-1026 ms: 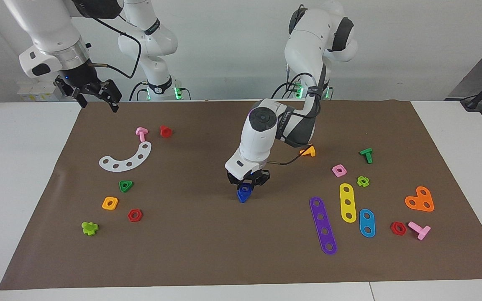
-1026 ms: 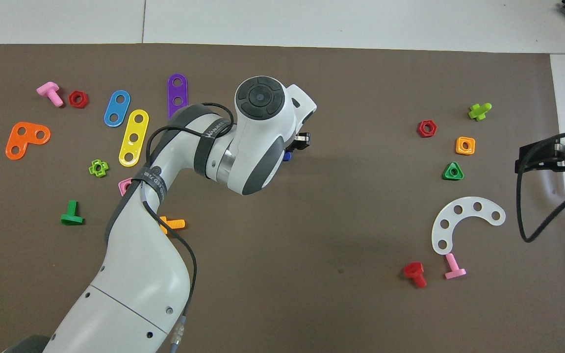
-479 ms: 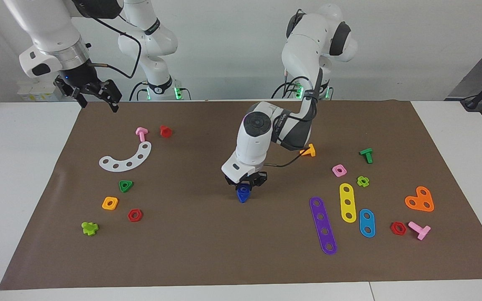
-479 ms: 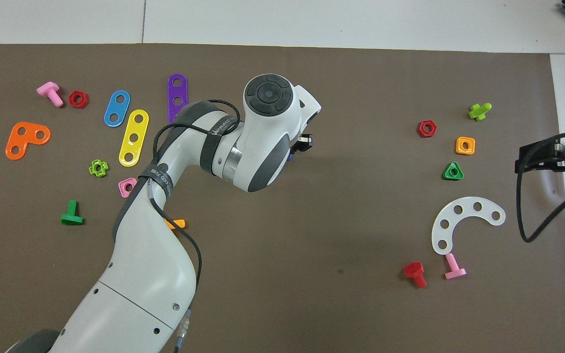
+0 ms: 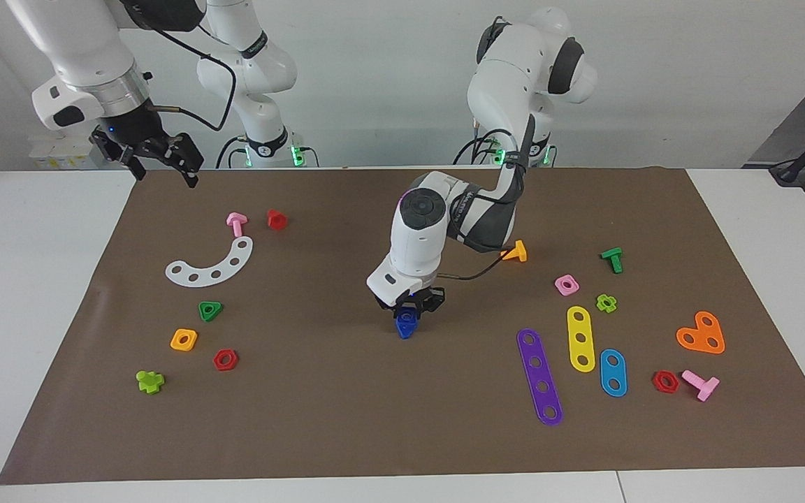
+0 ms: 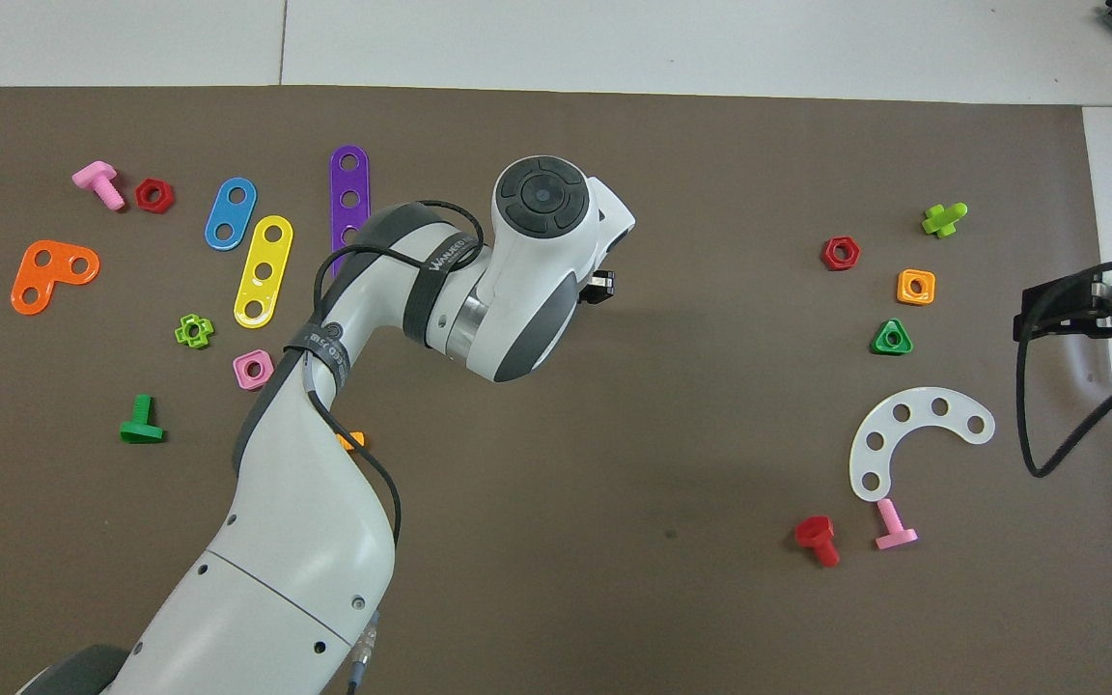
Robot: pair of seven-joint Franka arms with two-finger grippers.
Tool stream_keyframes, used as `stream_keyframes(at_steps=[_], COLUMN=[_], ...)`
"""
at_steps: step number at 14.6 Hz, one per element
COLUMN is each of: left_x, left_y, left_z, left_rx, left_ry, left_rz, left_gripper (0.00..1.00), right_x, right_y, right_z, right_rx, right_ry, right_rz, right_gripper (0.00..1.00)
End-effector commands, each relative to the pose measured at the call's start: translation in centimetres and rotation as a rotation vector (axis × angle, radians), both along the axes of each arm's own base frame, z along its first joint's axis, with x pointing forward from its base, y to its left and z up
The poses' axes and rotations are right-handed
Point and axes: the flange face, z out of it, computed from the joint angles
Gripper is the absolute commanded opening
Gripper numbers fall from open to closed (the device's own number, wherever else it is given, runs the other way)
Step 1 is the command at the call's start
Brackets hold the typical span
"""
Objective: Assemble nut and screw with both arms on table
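In the middle of the brown mat (image 5: 346, 419) on the table, my left gripper (image 5: 408, 311) points down, shut on a small dark-blue piece (image 5: 406, 327). The piece tapers to a point like the screw's triangular head, and a round ring shows on its face. I cannot tell the nut apart from it. Whether the piece rests on the mat is unclear. In the overhead view the left wrist hides it and only one finger (image 6: 599, 287) shows. My right gripper (image 5: 165, 171) waits open and empty in the air over the mat's edge at the right arm's end, and it also shows in the overhead view (image 6: 1029, 314).
Toward the right arm's end lie a white curved strip (image 5: 212, 265), a pink bolt (image 5: 236, 223), a red bolt (image 5: 276, 219), green (image 5: 210, 310), orange (image 5: 184, 339) and red (image 5: 225, 360) nuts. Toward the left arm's end lie purple (image 5: 539, 377), yellow and blue strips, an orange bolt (image 5: 516, 252) and a pink nut (image 5: 566, 284).
The left arm has come down slightly, still holding the blue piece. The overhead view no longer shows the piece. The right arm has not moved.
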Motion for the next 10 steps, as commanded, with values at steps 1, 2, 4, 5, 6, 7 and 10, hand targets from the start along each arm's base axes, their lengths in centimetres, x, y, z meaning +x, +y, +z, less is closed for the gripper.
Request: stream_keyframes(at_steps=[1,2,4,5,6,7,10], left_x=[-0.18,-0.18,-0.15,-0.1,-0.05,-0.04,0.1], left_y=[-0.07,-0.06,0.08,0.04,0.0,0.01,0.02], left_z=[-0.57,-0.67,-0.97,-1.01,-0.95,-0.95,-0.73], left_rx=[0.026,0.025,0.022,0.016,0.012,0.013,0.008], left_ry=[-0.019,-0.02,-0.029,-0.036,-0.041,-0.042,-0.053], left_rz=[-0.009,-0.009,-0.007,-0.006,-0.006,-0.007,-0.006], left_gripper=[0.14,0.14,0.25,0.38,0.59,0.74,0.95], right_x=[-0.48,-0.48,-0.48,-0.48,-0.48,-0.53,-0.48], right_y=[-0.07,-0.15,-0.07,-0.15,-0.15,-0.15,-0.15], right_z=[0.12,0.12,0.12,0.12,0.12,0.2,0.12], right_rx=[0.023,0.023,0.023,0.023,0.023,0.023,0.023], right_ry=[-0.015,-0.015,-0.015,-0.015,-0.015,-0.017,-0.015], right_rz=[0.001,0.0,0.001,0.0,0.0,0.0,0.0], right_gripper=[1.0,1.0,1.0,1.0,1.0,1.0,1.0])
